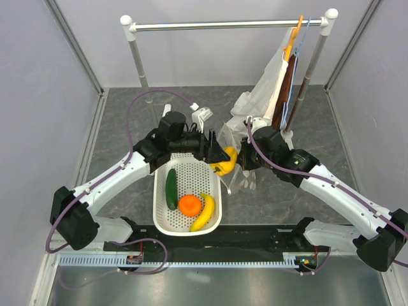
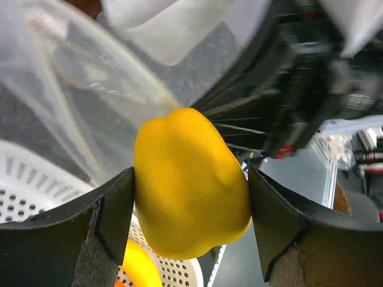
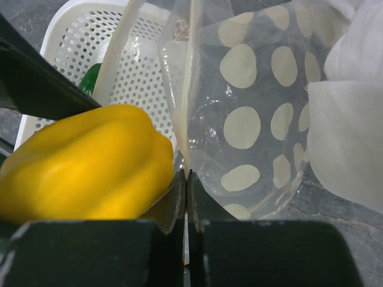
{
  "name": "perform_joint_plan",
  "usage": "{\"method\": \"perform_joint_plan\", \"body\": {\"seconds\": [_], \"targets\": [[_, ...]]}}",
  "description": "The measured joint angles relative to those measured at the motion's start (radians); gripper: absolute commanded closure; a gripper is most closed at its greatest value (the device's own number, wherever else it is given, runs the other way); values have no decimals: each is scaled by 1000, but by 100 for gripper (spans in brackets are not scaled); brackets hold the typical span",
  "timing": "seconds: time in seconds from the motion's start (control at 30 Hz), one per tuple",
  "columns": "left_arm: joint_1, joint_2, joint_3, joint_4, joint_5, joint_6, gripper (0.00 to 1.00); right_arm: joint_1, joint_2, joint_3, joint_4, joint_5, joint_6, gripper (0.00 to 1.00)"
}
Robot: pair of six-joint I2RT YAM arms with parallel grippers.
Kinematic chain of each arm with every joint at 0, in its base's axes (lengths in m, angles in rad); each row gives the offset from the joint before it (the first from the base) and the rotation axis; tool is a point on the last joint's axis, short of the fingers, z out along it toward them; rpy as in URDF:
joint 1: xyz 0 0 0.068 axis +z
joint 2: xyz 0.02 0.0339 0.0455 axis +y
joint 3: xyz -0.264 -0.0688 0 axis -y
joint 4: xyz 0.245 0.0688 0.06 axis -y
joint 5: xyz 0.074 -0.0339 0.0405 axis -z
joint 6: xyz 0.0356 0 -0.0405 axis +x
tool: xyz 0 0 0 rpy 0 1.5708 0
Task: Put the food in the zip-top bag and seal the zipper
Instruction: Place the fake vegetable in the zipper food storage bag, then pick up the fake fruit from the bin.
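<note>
When viewed from the top camera, the yellow bell pepper (image 1: 224,164) is seen held by the left end effector (image 1: 218,158) just beyond the basket's (image 1: 160,220) far right corner; cucumber (image 1: 171,189), orange (image 1: 189,204) and banana (image 1: 204,213) lie inside the basket.

Left wrist: the pepper is clamped between widely spread fingers (image 2: 114,209).

Right wrist: the right end effector (image 3: 187,179) is closed on the zip-top bag (image 3: 251,125) edge, beside the basket.

Judgement: the pepper should be carried well past the zipper (image 3: 190,72) before release.
</note>
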Motion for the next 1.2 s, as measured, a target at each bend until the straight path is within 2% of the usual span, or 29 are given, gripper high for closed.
{"method": "perform_joint_plan", "body": {"seconds": [0.2, 0.27, 0.3, 0.37, 0.4, 0.43, 0.53, 0.77, 0.93, 1.0, 1.07, 1.2], "targets": [[-2, 21, -9, -84, -165, -46, 47, -5, 2, 14, -2, -2, 3, 100], [-2, 22, -7, -111, -227, -47, 41, -5, 2, 14, 0, -10, 4, 100], [-4, 25, -3, -129, -256, -46, 37, -5, 2, 14, 1, -18, 4, 100], [-14, 39, 23, -160, -316, -46, 25, -5, 2, 14, 5, -31, 4, 100], [-23, 49, 39, -170, -335, -45, 15, -5, 2, 14, 10, -42, 4, 100], [-31, 58, 55, -178, -349, -45, 11, -5, 2, 14, 16, -50, 5, 100], [-47, 68, 86, -190, -361, -38, 1, -5, 1, 14, 28, -77, 8, 100], [-28, -4, 96, -251, -231, 74, 0, -5, -2, 24, 22, -109, 3, 100], [93, -200, 57, -322, -3, 264, 1, -8, -28, 27, -1, -126, -2, 100], [144, -279, 41, -396, 88, 415, 1, -11, -41, 28, -12, -130, -7, 100], [146, -339, -2, -482, 159, 612, 0, -15, -48, 28, -18, -130, -9, 100], [109, -414, -185, -642, 190, 934, 0, -21, -50, 27, -20, -130, -8, 100]]}}
